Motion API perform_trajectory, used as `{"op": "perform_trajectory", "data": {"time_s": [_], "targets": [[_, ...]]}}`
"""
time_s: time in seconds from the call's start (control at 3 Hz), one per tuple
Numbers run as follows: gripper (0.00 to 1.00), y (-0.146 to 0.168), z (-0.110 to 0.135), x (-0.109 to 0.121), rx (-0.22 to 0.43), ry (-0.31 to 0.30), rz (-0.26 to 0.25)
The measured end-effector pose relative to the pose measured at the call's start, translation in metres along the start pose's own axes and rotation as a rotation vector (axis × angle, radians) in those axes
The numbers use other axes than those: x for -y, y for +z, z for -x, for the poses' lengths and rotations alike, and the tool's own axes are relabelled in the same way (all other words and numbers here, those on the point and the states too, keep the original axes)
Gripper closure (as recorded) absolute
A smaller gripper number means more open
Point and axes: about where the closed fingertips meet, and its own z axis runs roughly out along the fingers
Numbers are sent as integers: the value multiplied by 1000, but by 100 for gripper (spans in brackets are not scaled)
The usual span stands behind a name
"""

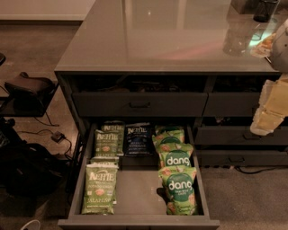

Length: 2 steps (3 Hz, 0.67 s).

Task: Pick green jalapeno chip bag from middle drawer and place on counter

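Note:
The green jalapeno chip bag point(100, 188) lies flat at the front left of the open middle drawer point(135, 222), label up. Three more green Kettle bags point(108, 141) lie behind it. My gripper point(266, 117) hangs at the right edge of the view, pale and yellowish, above and to the right of the drawer and well apart from the bag. It is in front of the closed right-hand drawers and holds nothing that I can see. The grey counter point(171, 40) stretches above the drawers.
A dark blue Kettle bag point(137, 140) lies at the drawer's back middle. Four green Dang bags point(180, 182) fill its right side. Dark containers point(265, 9) stand at the counter's back right. A closed drawer point(139, 104) sits above. A black bag point(27, 173) and cables lie on the floor at left.

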Motion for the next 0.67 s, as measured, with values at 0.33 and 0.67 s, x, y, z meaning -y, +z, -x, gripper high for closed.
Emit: {"op": "perform_trajectory", "data": {"time_s": [0.33, 0.67], "targets": [[0, 0, 0, 0, 0, 0, 0], [0, 12, 7, -5, 25, -23, 16]]}}
